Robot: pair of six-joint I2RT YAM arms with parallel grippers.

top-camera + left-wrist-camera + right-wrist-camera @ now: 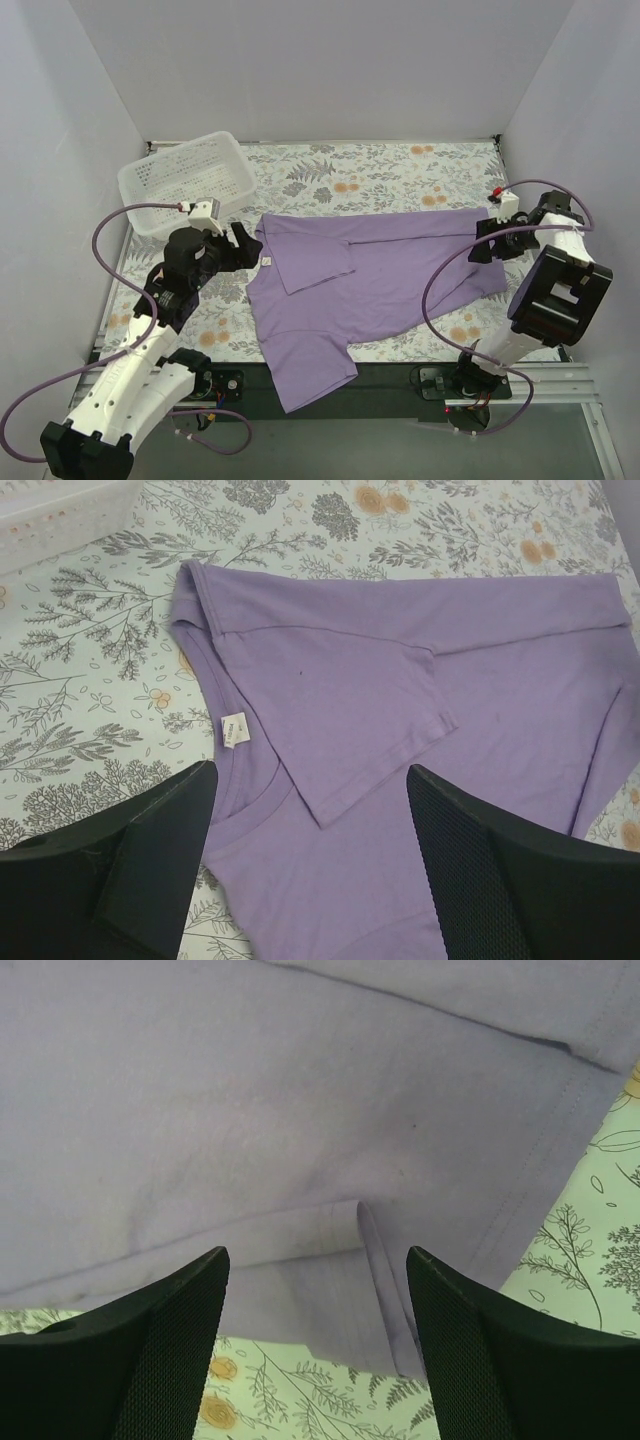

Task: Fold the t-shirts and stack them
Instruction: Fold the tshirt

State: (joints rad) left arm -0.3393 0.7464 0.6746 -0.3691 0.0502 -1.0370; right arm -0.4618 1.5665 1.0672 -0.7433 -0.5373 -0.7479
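A purple t-shirt (385, 280) lies spread on the floral table, its top edge folded over and one sleeve (315, 262) folded onto the body; the other sleeve (310, 372) hangs over the near edge. My left gripper (228, 243) is open and empty, hovering by the collar (245, 805) and its white label (233, 730). My right gripper (484, 240) is open and empty, low over the shirt's folded hem corner (370, 1260) at the right end.
A white plastic basket (185, 181) stands at the back left. The floral tablecloth (380, 170) lies bare behind the shirt. White walls enclose the table on three sides. A dark strip runs along the near edge (400, 375).
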